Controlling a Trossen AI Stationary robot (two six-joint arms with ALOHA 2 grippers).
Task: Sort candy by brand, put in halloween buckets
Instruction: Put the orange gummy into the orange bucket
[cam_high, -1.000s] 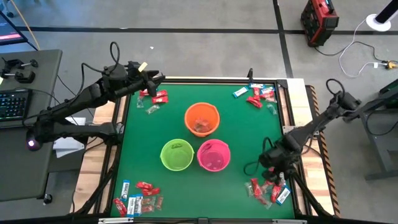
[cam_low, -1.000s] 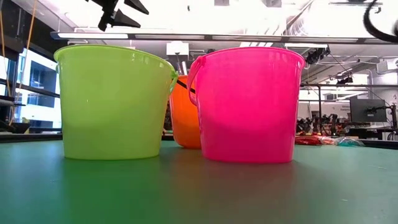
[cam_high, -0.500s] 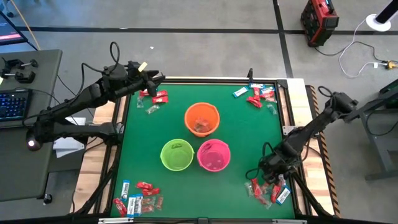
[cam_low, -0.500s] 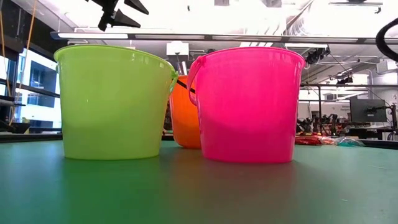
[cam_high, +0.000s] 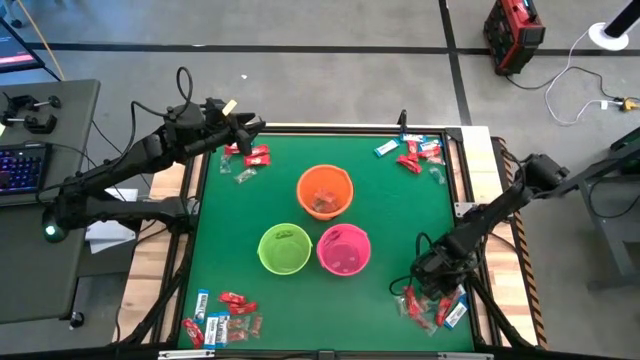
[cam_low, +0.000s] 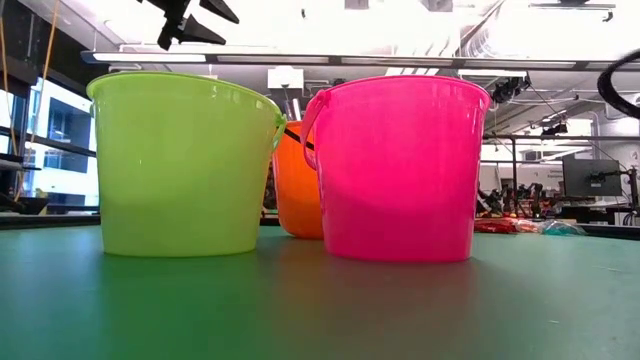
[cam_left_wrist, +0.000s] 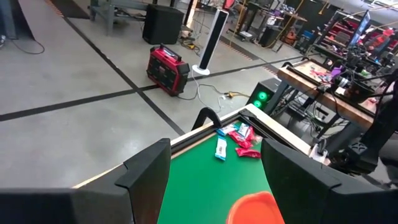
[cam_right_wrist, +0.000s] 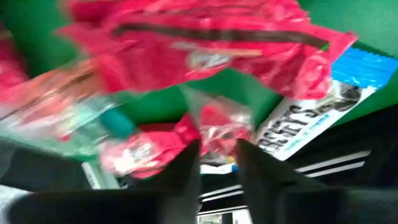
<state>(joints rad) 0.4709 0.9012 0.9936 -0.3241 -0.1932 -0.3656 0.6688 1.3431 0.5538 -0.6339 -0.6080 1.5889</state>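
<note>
Your right gripper (cam_high: 432, 287) is sitting down in the candy pile (cam_high: 432, 305) at the table's (cam_high: 390, 215) near right corner, jaws narrowing around a clear wrapper (cam_right_wrist: 214, 134) lying directly between them. Your left gripper (cam_high: 250, 127) is hovering partly open at the far left corner.

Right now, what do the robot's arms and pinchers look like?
Both arms are thin, dark and jointed, with black cables looping along them. The left gripper has wide, flat black fingers and a pale tag near its wrist. The right gripper is dark too.
</note>
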